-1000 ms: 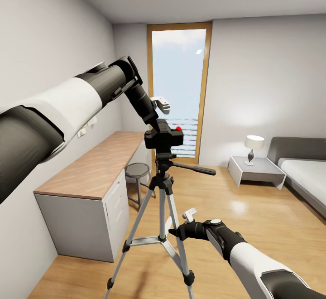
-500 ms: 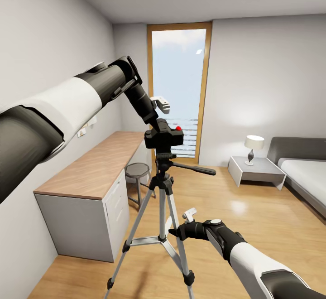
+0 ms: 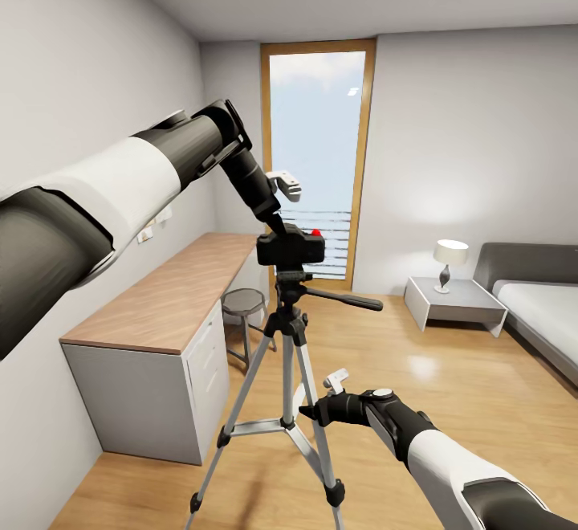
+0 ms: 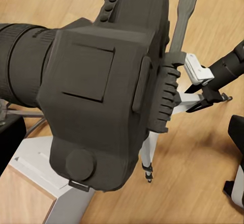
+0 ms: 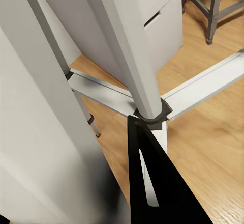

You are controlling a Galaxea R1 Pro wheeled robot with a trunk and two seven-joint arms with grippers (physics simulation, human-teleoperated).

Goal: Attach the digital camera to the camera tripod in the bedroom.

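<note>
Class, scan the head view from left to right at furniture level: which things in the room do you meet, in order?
Desk → stool → tripod with the camera on top → nightstand with lamp → bed.

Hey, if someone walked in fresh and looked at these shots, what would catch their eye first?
Probably the digital camera, black with a red button, sitting atop the camera tripod in the middle of the room. The left arm reaches down to it from above, while the right gripper hangs low beside a tripod leg. Behind stands a tall bright window.
</note>
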